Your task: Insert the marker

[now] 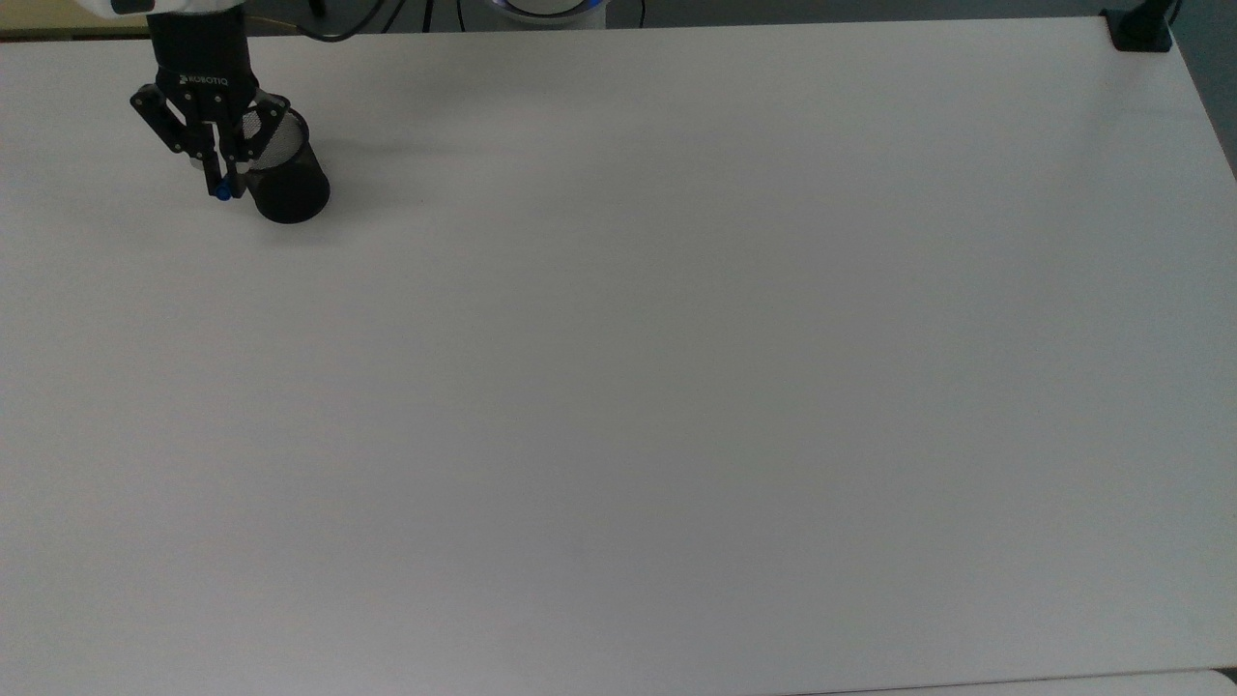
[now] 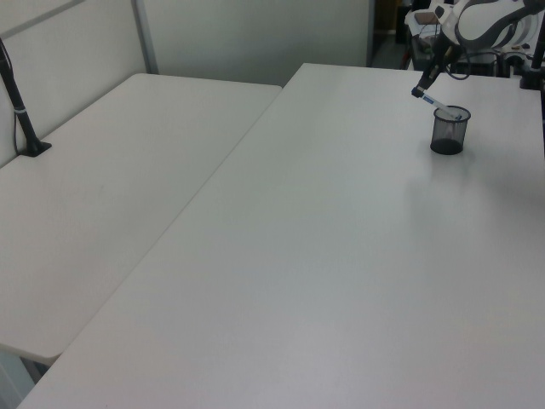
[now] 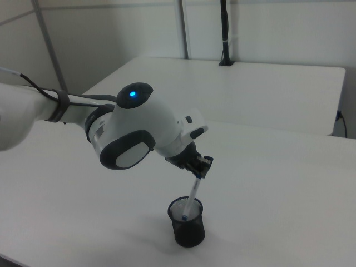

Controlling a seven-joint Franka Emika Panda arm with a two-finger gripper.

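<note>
Legible text, 1 item: "ROBOTIQ", white caps on the black body of the two-finger gripper (image 1: 224, 180), printed just above the finger linkages in the top view, reading left to right.

Slim white-barrelled marker w/ blue end (image 3: 192, 196), held below the gripper: small blue label on barrel, wording too small to read.

Black mesh cylindrical cup (image 1: 286, 179), just beside and below the gripper: no markings legible.

White table top (image 1: 676, 387) under the gripper: no text, nos. or signs legible.
</note>
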